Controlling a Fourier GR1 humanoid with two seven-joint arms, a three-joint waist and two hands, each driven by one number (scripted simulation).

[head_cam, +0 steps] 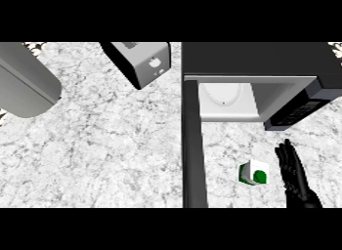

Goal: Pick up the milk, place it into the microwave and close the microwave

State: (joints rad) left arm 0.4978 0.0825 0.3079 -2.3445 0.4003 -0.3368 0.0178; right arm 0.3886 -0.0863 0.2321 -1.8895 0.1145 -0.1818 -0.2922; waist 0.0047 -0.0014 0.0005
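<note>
The milk point(254, 173) is a small white carton with green marks, standing on the marble counter in front of the microwave. My right hand point(295, 176) is just to its right, fingers straight and pointing away from me, a small gap from the carton. The microwave point(267, 63) is a black box at the upper right with its white inside showing. Its door point(193, 146) stands open, swung out toward me as a dark vertical bar left of the milk. My left hand is out of sight.
A toaster point(140, 61) stands at the top centre, left of the microwave. A large grey cylinder point(19, 80) lies at the upper left. Patterned floor tiles show at the corners.
</note>
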